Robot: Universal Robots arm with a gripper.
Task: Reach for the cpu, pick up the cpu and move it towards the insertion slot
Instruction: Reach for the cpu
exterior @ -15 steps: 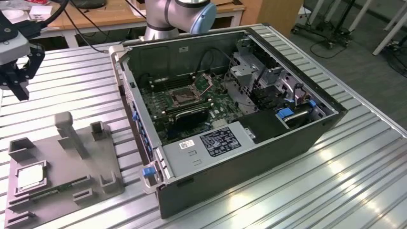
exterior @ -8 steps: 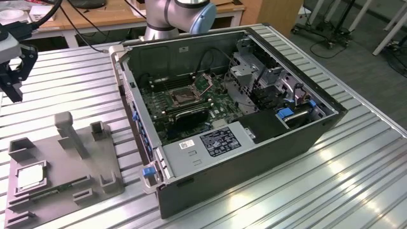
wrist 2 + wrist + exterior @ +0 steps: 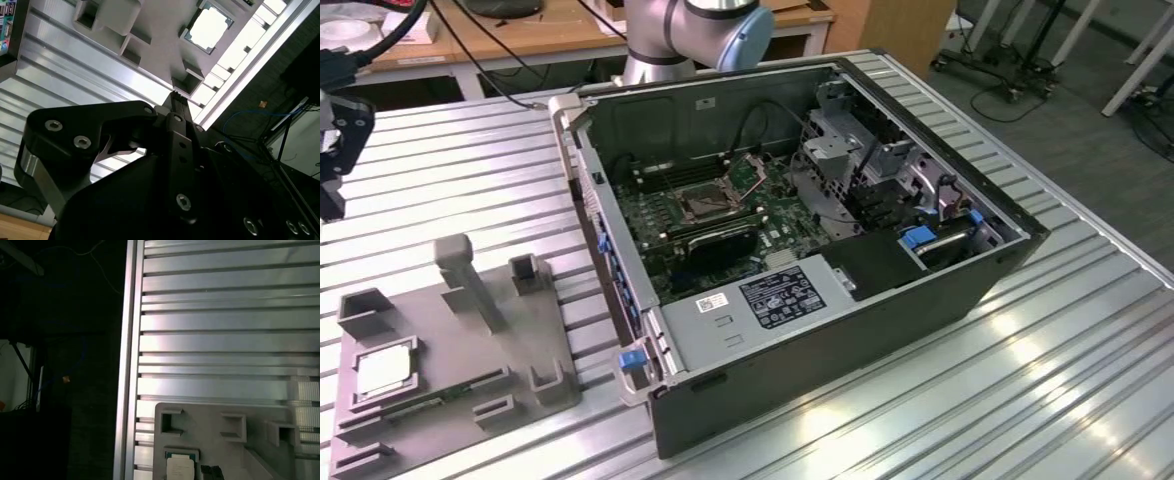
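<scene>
Near the edge of the tabletop (image 3: 467,180) at the exterior view's left, the gripper (image 3: 334,200) is held apart from the cpu (image 3: 384,372), which is laid flat in the gray tray (image 3: 520,330), far from the insertion slot (image 3: 698,205). In the second wrist view the cpu (image 3: 210,27) is seen ahead, untouched; the gripper (image 3: 176,97) is shut on nothing. In the first wrist view the tray (image 3: 210,450) is bordered by bare tabletop (image 3: 225,315).

No print can be read. Inside the computer case (image 3: 854,340), a dark label (image 3: 781,297) and a small white sticker (image 3: 715,302) just beside it sit on a gray metal cover, their print too small to make out. The cpu (image 3: 180,467), on the gray tray (image 3: 225,440) apart from the case, shows no legible marking.
</scene>
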